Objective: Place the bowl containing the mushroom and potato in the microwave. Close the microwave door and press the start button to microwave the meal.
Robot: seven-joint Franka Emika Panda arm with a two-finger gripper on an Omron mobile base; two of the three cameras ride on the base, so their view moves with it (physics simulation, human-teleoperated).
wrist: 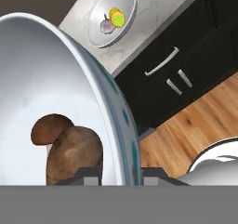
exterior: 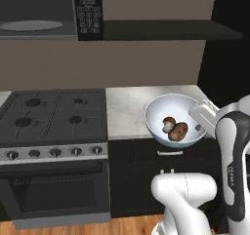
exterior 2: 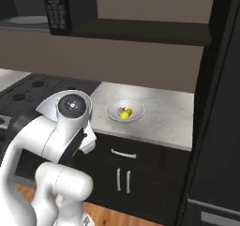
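Observation:
The pale blue bowl hangs tilted in the air over the counter's front edge, and its whitish inside fills the left of the hand view. Inside it lie the dark-capped mushroom and the brown potato, touching each other. My gripper is shut on the bowl's right rim, one finger inside and one outside. The black microwave stands open high at the left, showing its grey turntable and keypad. Its door is out of view.
A shallow white bowl with a yellow corn cob and a garlic bulb sits on the marble counter. A gas stove lies left of the counter. A tall black cabinet bounds the right.

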